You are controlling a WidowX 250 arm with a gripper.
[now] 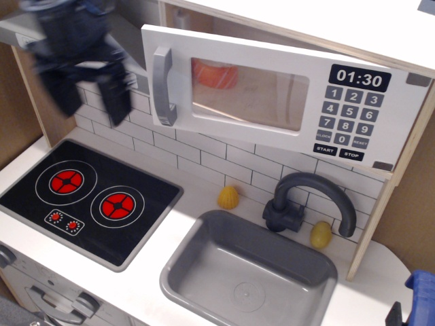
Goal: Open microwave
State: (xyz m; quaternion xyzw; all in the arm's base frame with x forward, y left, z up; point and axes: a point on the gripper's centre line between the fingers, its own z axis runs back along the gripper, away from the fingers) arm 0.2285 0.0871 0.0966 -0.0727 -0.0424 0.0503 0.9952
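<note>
Mounted high at upper right: microwave (285, 95), long axis horizontal, white door ajar, handle side swung out toward the camera, hinged at right. Grey bar handle (162, 86) upright on the door's left edge. Orange item (216, 73) behind the window, only partly visible. Range hood (129, 41) largely hidden behind the arm. Gripper (92, 98) blurred at upper left, pointing down, fingers spread apart, holding nothing, clear of the handle.

Single fixed view, high front-right, angled down at toy kitchen; close, cropping microwave (285, 95) top and stove (88, 197) front.
</note>
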